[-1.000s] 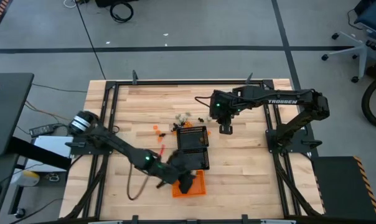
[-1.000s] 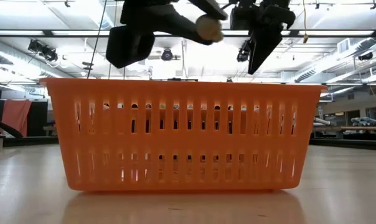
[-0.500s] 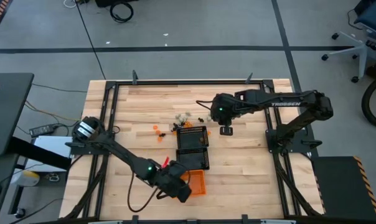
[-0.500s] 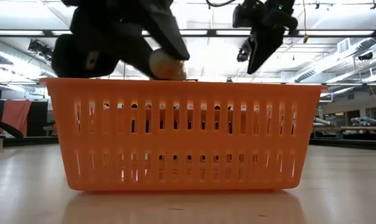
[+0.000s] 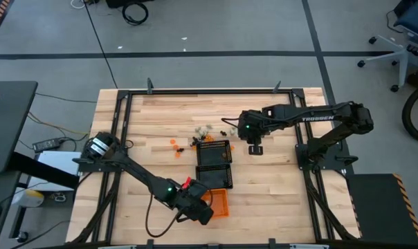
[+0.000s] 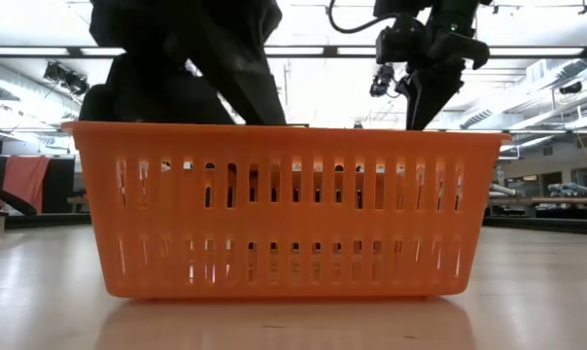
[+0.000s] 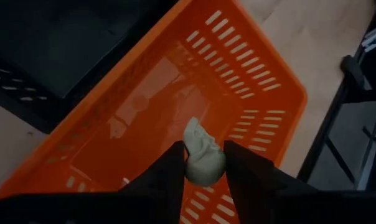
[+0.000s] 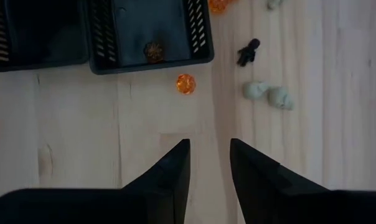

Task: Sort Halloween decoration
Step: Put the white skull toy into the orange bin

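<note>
We see a pale wooden table (image 5: pixel 264 180) in a black metal frame, with both dark arms reaching in over it. At the near edge sits an orange slotted plastic rectangular basket (image 6: pixel 284 209); in the low view it fills most of the picture. Just behind it, towards the table's middle, two black mesh baskets (image 5: pixel 214 164) stand end to end, touching each other.

The left gripper (image 7: pixel 202 163) hangs over the orange basket, its dark fingers (image 7: pixel 169 171) either side of a cream-white skull-like trinket (image 7: pixel 202 157) — the fingers lie against it, though we cannot tell whether they grip it or have let go. The orange floor of the basket shows directly beneath the trinket.

The right gripper (image 8: pixel 210 163) hovers over bare wood beside the far black basket, its fingers a narrow gap apart and holding nothing.

The remaining Halloween decoration lies scattered near that far basket: one dark brownish trinket (image 8: pixel 153 50) inside the basket, a translucent orange bead-like pumpkin (image 8: pixel 185 83) on the wood just outside its rim, a tiny black figure (image 8: pixel 248 52) nearby, and two cream-white pieces (image 8: pixel 267 94) side by side — almost touching. From above, further orange bits (image 5: pixel 174 144) lie on the wood, apart from the rest.
</note>
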`<state>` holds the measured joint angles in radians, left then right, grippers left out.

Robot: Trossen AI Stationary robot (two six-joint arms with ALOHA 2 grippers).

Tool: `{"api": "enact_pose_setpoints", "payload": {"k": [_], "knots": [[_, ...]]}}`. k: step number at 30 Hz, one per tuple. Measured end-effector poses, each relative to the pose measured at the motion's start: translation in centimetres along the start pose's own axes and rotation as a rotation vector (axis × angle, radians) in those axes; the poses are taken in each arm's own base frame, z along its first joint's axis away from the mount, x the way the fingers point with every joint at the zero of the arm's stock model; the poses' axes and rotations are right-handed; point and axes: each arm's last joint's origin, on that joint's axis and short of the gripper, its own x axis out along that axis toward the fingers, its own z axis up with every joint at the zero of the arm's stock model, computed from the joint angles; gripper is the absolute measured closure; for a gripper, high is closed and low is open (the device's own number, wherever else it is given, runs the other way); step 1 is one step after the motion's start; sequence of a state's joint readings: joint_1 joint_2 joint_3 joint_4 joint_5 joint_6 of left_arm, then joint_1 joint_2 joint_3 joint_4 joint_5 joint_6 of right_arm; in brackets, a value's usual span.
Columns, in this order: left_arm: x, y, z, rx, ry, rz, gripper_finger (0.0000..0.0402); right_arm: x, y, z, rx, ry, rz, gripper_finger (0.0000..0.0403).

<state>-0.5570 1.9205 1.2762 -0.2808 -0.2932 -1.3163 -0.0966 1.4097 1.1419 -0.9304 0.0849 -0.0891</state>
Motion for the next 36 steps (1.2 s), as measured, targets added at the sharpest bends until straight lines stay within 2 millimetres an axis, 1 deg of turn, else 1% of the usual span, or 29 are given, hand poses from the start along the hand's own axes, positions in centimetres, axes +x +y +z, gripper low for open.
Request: {"api": "enact_pose_setpoints", "payload": {"k": [5,8,11,14,18,21,26,30,33,36], "knots": [[0.4,0.3,0.7,0.002,-0.006,0.011,0.0223,0.0,0.1,0.2,-0.011,-0.017,0.001,0.0286],[0.6,0.4,1.3,-0.010,0.026,0.003,0.0198,0.0,0.1,0.2,-0.020,-0.019,0.000,0.0286],[0.5,0.2,2.3,-0.037,0.071,-0.047,0.0189,-0.2,0.1,0.0,-0.044,-0.018,0.000,0.0286],[-0.3,-0.8,3.5,-0.029,0.059,-0.087,0.0193,-0.9,-0.2,-0.1,-0.041,-0.055,-0.012,0.0286],[-0.8,-1.8,6.0,-0.012,0.015,-0.123,0.0207,-2.1,-1.2,-0.2,-0.013,-0.129,-0.036,0.0286],[-0.9,-1.8,8.5,-0.024,-0.025,-0.117,0.0216,-2.6,-1.9,-0.2,0.002,-0.166,-0.046,0.0286],[-1.2,0.0,12.9,-0.036,-0.047,0.018,0.0221,-2.6,-2.5,-0.3,0.027,-0.166,-0.042,0.0286],[-1.8,2.0,16.2,0.009,-0.038,0.146,0.0221,-2.6,-2.6,-0.3,0.048,-0.170,-0.029,0.0286],[-2.8,2.8,18.7,0.065,-0.039,0.201,0.0221,-2.6,-2.6,-0.3,0.059,-0.171,-0.028,0.0286],[-3.5,4.4,20.6,0.129,-0.015,0.273,0.0221,-2.6,-2.7,-0.3,0.063,-0.169,-0.035,0.0286]]}}
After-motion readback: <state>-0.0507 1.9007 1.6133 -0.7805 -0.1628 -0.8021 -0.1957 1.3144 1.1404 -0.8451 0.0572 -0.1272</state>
